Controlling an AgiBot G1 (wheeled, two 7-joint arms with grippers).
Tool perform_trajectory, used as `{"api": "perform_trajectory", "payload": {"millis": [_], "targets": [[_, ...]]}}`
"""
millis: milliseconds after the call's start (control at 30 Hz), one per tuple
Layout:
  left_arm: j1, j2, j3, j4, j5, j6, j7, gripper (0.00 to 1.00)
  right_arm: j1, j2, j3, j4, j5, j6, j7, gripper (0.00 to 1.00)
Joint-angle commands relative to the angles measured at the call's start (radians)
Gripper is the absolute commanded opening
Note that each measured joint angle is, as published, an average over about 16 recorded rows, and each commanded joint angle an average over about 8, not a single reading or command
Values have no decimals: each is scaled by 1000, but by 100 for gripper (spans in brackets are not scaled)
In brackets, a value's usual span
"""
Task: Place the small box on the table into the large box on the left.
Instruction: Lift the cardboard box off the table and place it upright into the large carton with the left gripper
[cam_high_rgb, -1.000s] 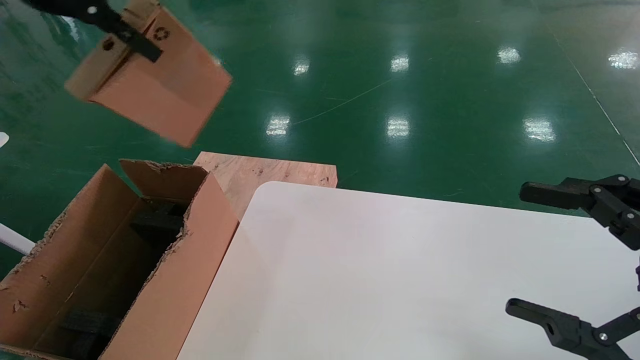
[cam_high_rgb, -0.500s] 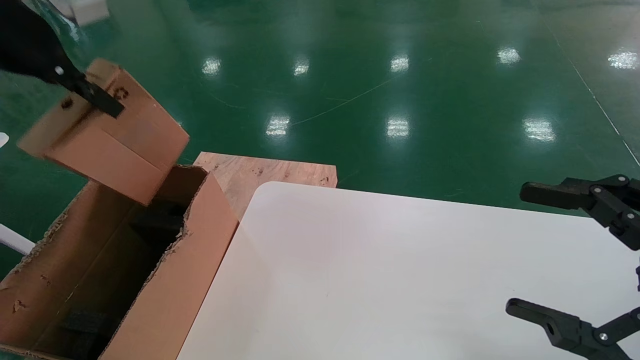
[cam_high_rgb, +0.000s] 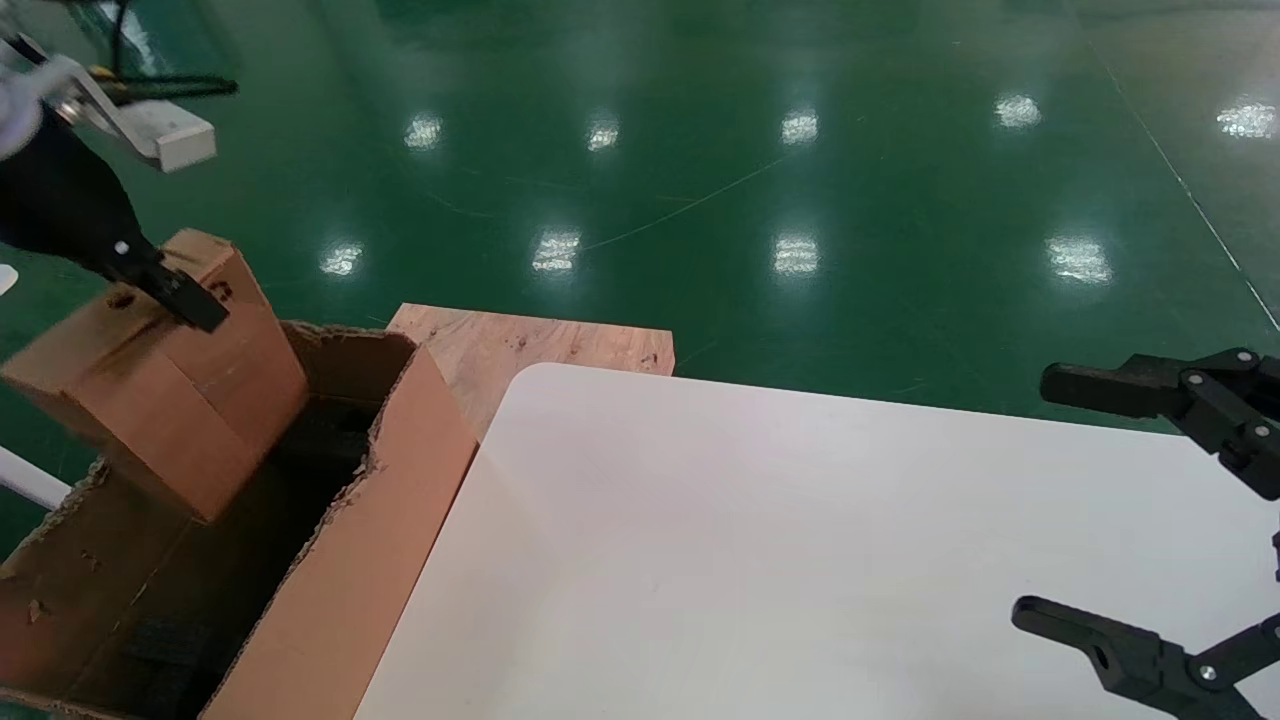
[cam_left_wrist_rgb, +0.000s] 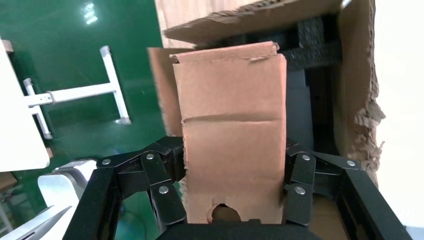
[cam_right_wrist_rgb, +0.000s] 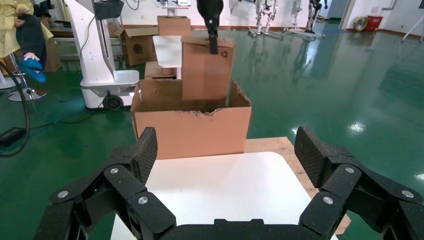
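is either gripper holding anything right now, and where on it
The left gripper holds the small box, clamped across its two sides at the hole-punched end. The right gripper is open and holds nothing.

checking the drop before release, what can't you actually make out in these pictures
- Bottom of the small box: head view, hidden inside the large box; whether it touches the black foam cannot be told.
- Left gripper: head view, one finger shows; the box hides the other.
- Right gripper: head view, cut off by the edge beside the table.
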Motion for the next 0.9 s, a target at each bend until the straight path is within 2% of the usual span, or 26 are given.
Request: {"api": "perform_trajectory", "payload": {"millis": [33,900], "targets": [[-18,-2,-1,26,4,-8,10,0,0,0,0,0,0,0,0,100],[130,11,29,178,3,-9,56,0,0,0,-1,0,1,0,-1,100]]}}
